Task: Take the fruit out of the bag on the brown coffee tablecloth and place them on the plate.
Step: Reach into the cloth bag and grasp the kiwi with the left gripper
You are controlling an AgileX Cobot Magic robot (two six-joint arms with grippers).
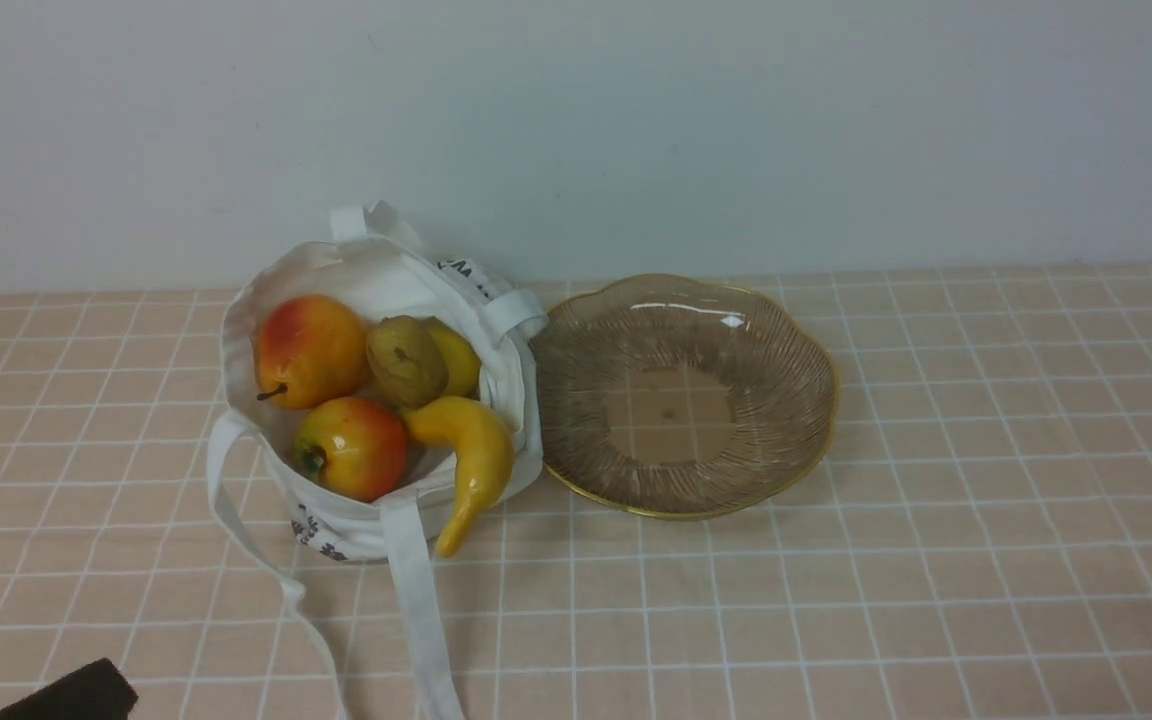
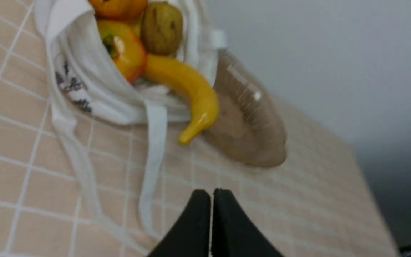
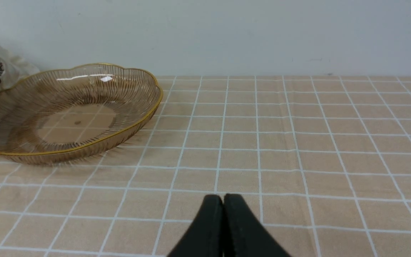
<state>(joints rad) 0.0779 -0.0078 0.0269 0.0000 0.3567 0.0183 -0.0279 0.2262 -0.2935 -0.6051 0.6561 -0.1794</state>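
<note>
all five fruit (image 1: 311, 350) lie in the bag (image 1: 336, 525), just beside the plate (image 1: 686, 513). left claw (image 2: 211, 194) and right claw (image 3: 223, 200) are pinched tight, empty. spread the left claw first, then grip the overhanging banana (image 1: 471, 460) mid-body.

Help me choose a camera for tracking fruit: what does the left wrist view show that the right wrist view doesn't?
Only the left wrist view: the banana, apples and an olive-brown fruit in the bag, plus its straps. Only the right wrist view: the plate nearly whole, with its gold rim sharp. Both: the plate, part of the bag, the tablecloth, and that arm's black jaws, shut.
</note>
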